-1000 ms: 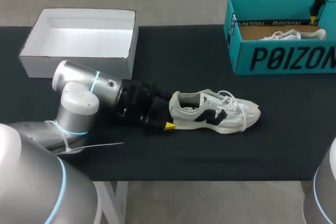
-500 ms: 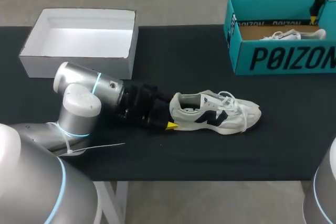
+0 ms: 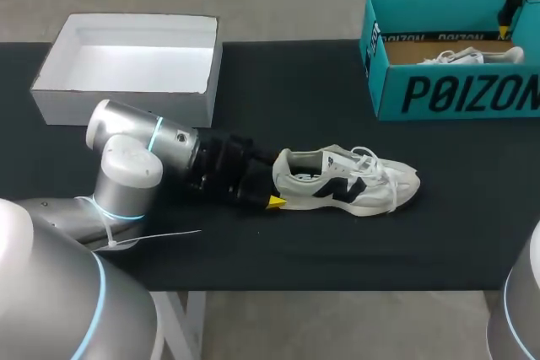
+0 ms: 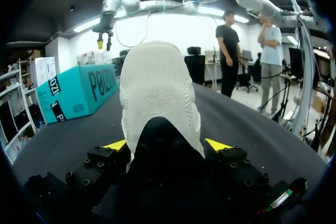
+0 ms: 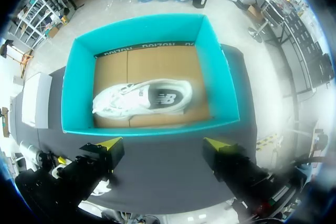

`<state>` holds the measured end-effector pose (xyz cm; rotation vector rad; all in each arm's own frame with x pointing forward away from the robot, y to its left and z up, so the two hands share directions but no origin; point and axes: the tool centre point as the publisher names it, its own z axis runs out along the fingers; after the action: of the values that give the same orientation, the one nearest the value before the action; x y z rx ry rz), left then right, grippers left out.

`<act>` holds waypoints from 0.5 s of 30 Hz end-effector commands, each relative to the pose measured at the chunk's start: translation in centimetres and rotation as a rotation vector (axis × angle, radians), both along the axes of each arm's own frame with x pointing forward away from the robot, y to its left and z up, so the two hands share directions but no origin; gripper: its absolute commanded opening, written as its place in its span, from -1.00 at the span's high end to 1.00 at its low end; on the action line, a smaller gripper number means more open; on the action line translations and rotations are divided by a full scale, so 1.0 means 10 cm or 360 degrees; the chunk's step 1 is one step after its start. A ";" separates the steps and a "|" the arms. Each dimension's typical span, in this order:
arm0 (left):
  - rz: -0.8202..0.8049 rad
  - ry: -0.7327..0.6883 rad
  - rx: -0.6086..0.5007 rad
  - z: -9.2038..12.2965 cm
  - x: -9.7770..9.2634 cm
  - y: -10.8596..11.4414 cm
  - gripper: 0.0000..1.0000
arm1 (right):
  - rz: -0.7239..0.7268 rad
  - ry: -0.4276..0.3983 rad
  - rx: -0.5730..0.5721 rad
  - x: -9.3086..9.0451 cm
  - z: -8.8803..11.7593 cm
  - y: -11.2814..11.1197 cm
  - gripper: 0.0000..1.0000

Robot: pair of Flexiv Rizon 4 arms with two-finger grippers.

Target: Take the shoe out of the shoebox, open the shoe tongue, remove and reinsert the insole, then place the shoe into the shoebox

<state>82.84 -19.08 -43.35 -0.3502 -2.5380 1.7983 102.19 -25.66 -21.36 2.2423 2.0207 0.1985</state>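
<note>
Status: early in the task.

- Shoe (image 3: 346, 179) is out of the shoebox (image 3: 447, 94) and lies on its sole on the table (image 3: 278, 99), in front of the shoebox and off towards the robot's left. Its toe points towards the shoebox side. The first step looks done.
- Left gripper (image 4: 167, 144) is at the heel, on the side of the shoe away from the shoebox. Its yellow tips sit against the two flanks of the heel, so it appears clamped on the shoe.
- Right gripper (image 5: 163, 148) hangs above the shoebox with its fingers wide apart and nothing between them.
- A second shoe (image 5: 142, 97) lies flat inside the shoebox.
- White box (image 3: 126, 94) stands open on the table, well apart from the shoebox at the far left.

The laces look loose, but I cannot tell whether the tongue is pulled open. The insole is not visible outside the shoe.

Left, by my reading: open the tongue, take the insole out and put it back, then return the shoe to the shoebox.
</note>
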 end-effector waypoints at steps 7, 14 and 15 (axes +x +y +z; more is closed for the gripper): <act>-0.0002 0.0000 0.0003 -0.03 -0.01 -0.03 1.00 | -0.0006 0.0016 -0.0039 -0.02 0.02 0.08 -1.00; -0.0002 0.0000 0.0003 -0.03 -0.01 -0.03 1.00 | -0.0113 0.0086 -0.0179 -0.46 0.00 0.58 -1.00; -0.0002 0.0000 0.0003 -0.03 -0.01 -0.03 1.00 | -0.0125 0.0097 -0.0192 -0.53 -0.01 0.67 -1.00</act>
<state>82.84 -19.10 -43.36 -0.3507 -2.5375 1.7981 98.90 -21.29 -21.55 2.3104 1.9687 0.0576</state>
